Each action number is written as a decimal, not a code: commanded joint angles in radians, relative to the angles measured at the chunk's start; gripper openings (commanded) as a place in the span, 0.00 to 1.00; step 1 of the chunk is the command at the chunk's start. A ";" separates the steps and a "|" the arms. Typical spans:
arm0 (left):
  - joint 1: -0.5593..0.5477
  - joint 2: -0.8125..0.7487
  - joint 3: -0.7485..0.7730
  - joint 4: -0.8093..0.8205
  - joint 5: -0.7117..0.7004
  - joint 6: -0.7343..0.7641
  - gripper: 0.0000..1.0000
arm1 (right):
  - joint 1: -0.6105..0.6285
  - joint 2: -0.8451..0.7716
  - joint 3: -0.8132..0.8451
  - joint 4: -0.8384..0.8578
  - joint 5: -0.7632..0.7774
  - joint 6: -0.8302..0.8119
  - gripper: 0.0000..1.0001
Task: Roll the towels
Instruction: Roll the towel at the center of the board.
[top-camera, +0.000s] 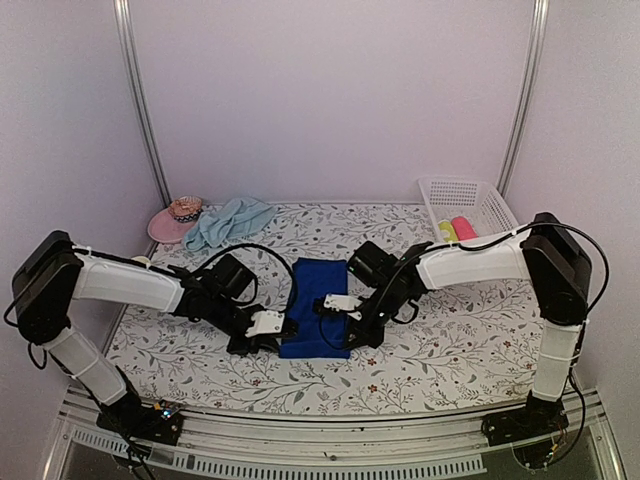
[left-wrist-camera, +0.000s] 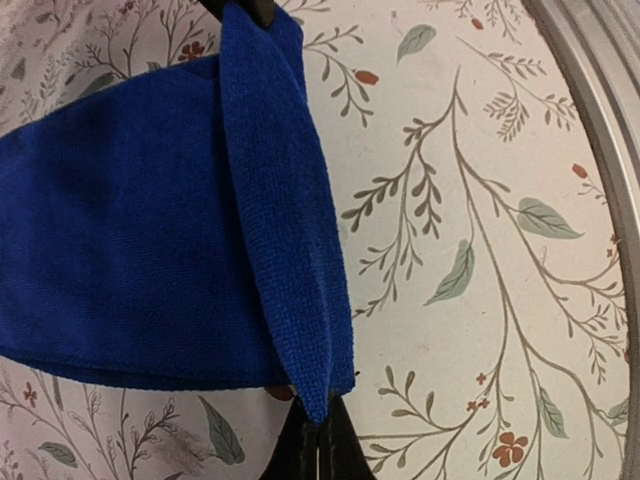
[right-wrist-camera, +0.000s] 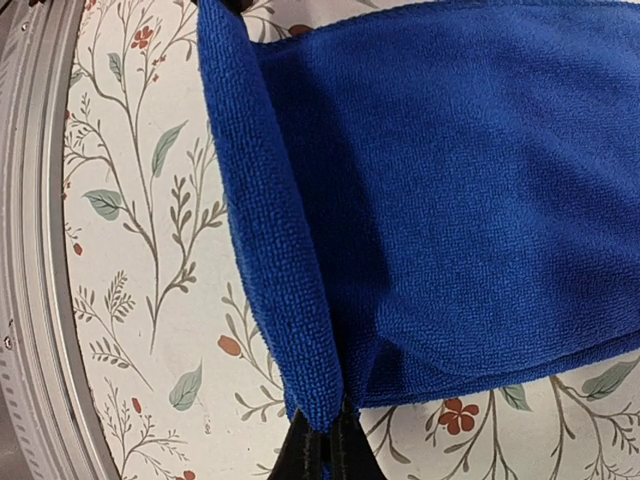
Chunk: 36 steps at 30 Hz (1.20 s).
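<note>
Royal blue towel lies flat at mid-tabletop, nearer the near edge than the far one, long sides running near to far. Left gripper pinched tight on its left edge, close to the towel's near-left corner. Its wrist view shows a narrow strip of the near edge folded over onto the towel and clamped between the fingertips. Right gripper likewise closed on the right end of that folded-over strip. Aqua towel sits crumpled toward the far-left corner, touching a pink plate with a bowl on its left. White basket in far-right corner, yellow and pink items inside.
</note>
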<state>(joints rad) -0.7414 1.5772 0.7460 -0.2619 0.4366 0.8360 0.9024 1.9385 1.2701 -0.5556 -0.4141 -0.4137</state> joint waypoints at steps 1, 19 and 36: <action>0.018 0.026 0.019 0.007 -0.020 -0.025 0.00 | -0.005 0.034 0.039 -0.027 -0.016 -0.011 0.04; 0.019 0.102 0.049 0.075 -0.126 -0.076 0.00 | -0.018 0.095 0.084 -0.023 0.107 0.032 0.23; 0.021 0.016 -0.007 0.156 -0.225 -0.089 0.50 | -0.017 0.081 0.093 -0.026 0.219 0.095 0.43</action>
<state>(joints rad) -0.7319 1.6592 0.7757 -0.1505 0.2398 0.7475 0.8944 2.0098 1.3491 -0.5697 -0.2592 -0.3344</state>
